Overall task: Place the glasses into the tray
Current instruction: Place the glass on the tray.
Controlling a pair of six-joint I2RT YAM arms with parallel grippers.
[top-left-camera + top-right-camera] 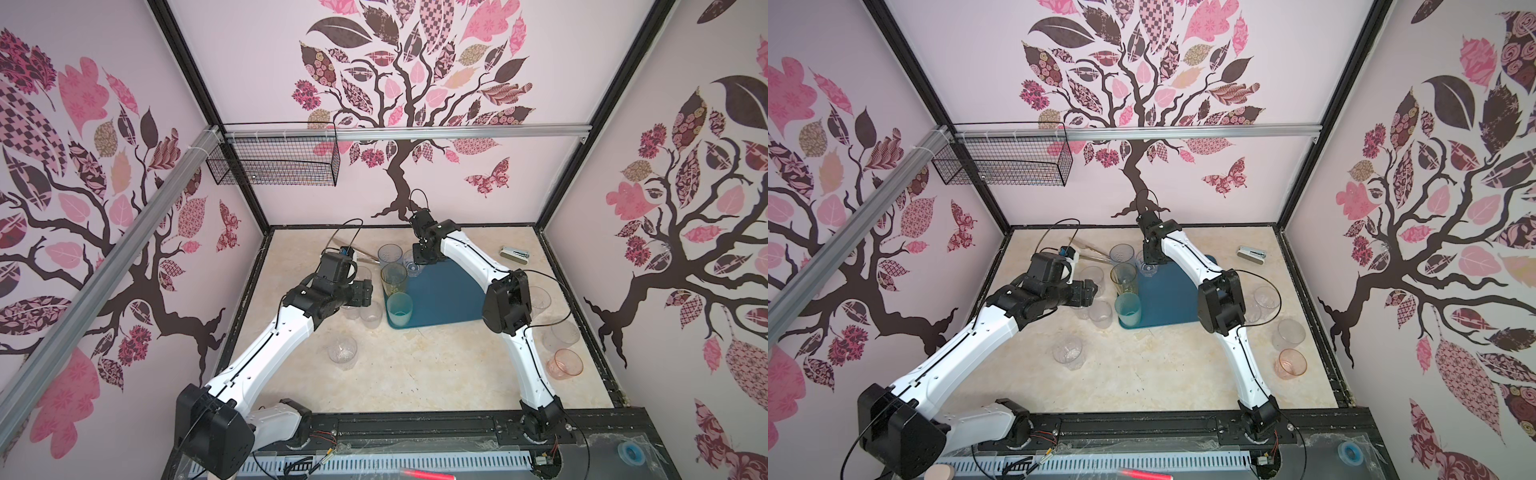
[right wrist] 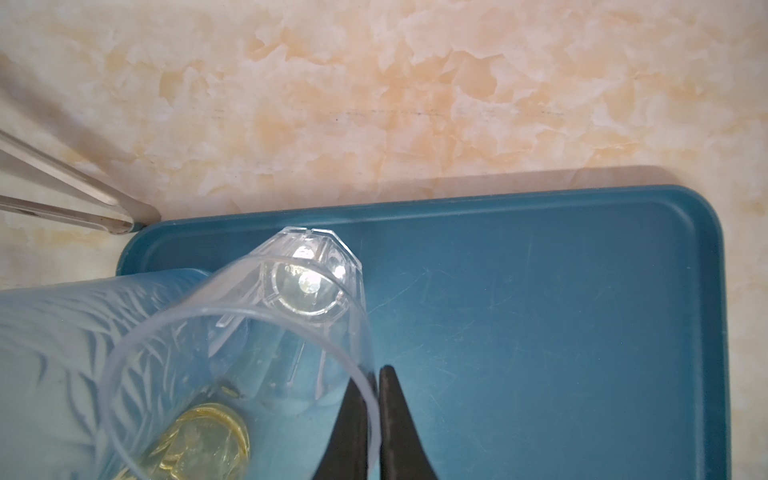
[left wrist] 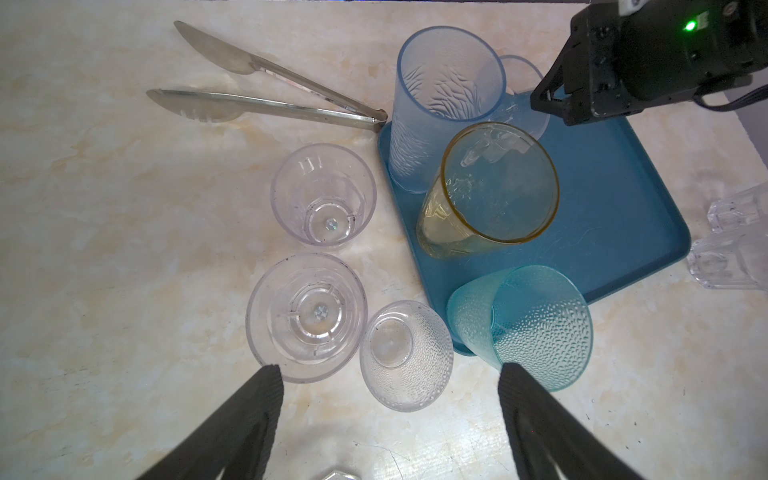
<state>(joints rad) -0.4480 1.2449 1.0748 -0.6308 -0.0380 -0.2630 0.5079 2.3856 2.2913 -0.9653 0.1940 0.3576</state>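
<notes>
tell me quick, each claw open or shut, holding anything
left claw: open, empty, above clear glasses beside the tray.
right claw: shut on the rim of a clear faceted glass over the tray.

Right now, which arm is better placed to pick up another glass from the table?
Left. The left gripper is open, right above the clear glasses beside the tray. The right gripper is shut on the faceted glass by its rim, so it is probably busy.

Shiny metal tongs, matt plastic tray
</notes>
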